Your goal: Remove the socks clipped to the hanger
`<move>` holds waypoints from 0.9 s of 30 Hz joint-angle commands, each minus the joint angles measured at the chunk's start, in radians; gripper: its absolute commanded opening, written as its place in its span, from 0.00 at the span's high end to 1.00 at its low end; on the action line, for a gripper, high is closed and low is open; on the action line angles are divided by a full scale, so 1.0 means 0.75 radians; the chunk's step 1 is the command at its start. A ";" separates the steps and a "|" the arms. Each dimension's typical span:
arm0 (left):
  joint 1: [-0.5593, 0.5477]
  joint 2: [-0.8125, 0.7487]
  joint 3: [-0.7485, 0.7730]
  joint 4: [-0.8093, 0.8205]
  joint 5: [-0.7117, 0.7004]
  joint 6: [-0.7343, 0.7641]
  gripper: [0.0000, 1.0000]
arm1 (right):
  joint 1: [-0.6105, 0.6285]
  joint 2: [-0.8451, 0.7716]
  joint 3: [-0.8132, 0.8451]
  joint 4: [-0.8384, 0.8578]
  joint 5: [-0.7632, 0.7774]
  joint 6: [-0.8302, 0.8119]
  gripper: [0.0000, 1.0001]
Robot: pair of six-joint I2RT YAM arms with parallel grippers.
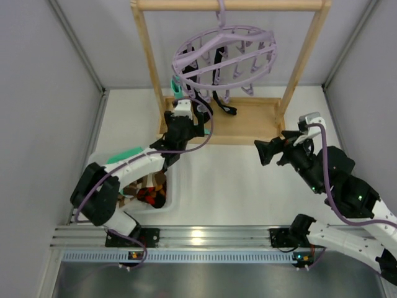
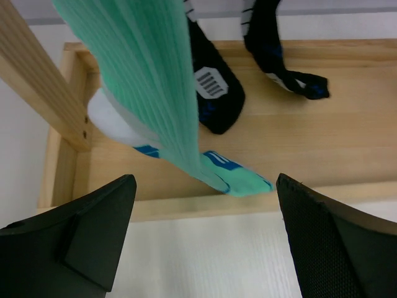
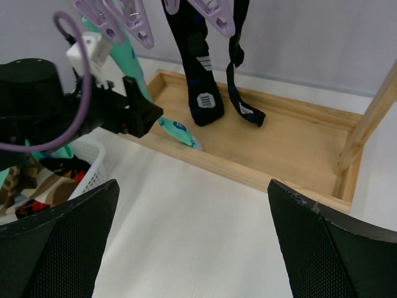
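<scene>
Lilac hanger (image 1: 200,48) hangs by its hook from the top bar of the wooden rack (image 1: 248,121) at the far side of the table (image 1: 236,186). There are socks on it: a mint-green sock (image 2: 149,81) on the left, and two black socks (image 3: 200,93) nearer the middle, toes down by the rack's wooden base.

Left gripper (image 2: 205,186) is up at the near-left corner of the rack. Its fingers are spread wide with nothing pinched between them. The mint sock hangs right in front of it, just off the left finger. From above you barely see any of this: the wrist and cable cover the fingers, and the mint sock is just a green sliver behind the camera housing.

Right gripper (image 3: 192,186) sits over the bare table to the right, close to the rack's near-right corner. Its fingers are wide too and it's holding nothing.

Stuff I can't make out:
- Which clips actually hold which sock. Both wrist views cut off the tops of the socks.
- What's in the white basket (image 1: 175,186) at the near left. It's a jumble of brown, red and black fabric, half under the left arm.
- The mint-green patch (image 1: 124,154) by the basket's far rim. It's mostly covered by the arm, so no clue.
</scene>
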 commanded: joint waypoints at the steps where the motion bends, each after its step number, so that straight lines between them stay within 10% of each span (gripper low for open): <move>1: 0.010 0.108 0.156 0.204 -0.307 0.062 0.03 | -0.008 -0.018 -0.016 0.058 -0.128 0.012 0.01; 5: 0.016 0.219 0.230 0.241 -0.412 0.086 0.10 | -0.008 -0.024 -0.029 0.056 -0.157 0.012 0.00; 14: 0.016 0.188 0.232 0.276 -0.447 0.107 1.00 | -0.008 -0.026 -0.041 0.062 -0.169 0.002 0.01; 27: -0.244 -0.186 0.110 0.268 -0.470 0.234 1.00 | -0.008 -0.098 -0.029 0.093 -0.208 0.061 0.00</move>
